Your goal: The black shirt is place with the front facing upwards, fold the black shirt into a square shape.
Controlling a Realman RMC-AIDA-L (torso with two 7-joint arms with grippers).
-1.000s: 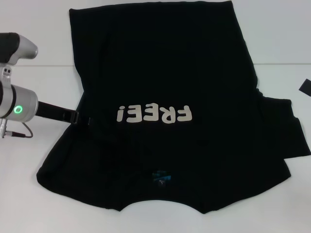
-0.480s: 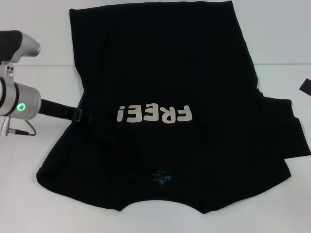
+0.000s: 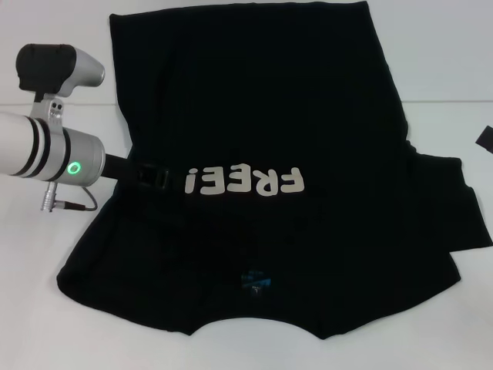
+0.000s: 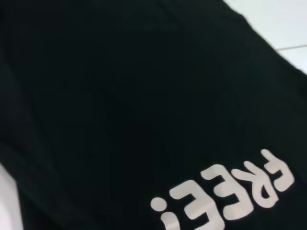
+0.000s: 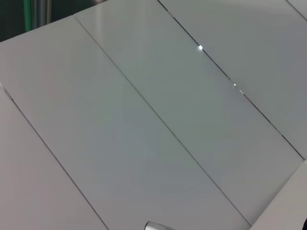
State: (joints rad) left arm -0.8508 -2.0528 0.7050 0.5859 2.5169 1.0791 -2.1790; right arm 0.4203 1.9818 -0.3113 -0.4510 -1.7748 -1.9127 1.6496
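The black shirt [image 3: 269, 116] lies spread on the white table [image 3: 62, 308], front up, with the white "FREE!" lettering [image 3: 245, 181] across its middle and the small blue neck label [image 3: 254, 280] near the front edge. Its right sleeve [image 3: 458, 204] sticks out flat; no left sleeve shows. My left gripper [image 3: 154, 176] reaches in from the left, low over the shirt's left side, just left of the lettering. Its black fingers merge with the fabric. The left wrist view is filled by the shirt [image 4: 120, 96] and its lettering [image 4: 225, 196]. The right gripper is out of view.
A small dark shape [image 3: 485, 139] pokes in at the table's right edge; I cannot tell what it is. The right wrist view shows only pale grey panels [image 5: 153, 120]. Bare white table lies left and right of the shirt.
My left arm has moved right and slightly away from me, bringing the gripper farther over the shirt toward the lettering. The shirt's outline looks the same.
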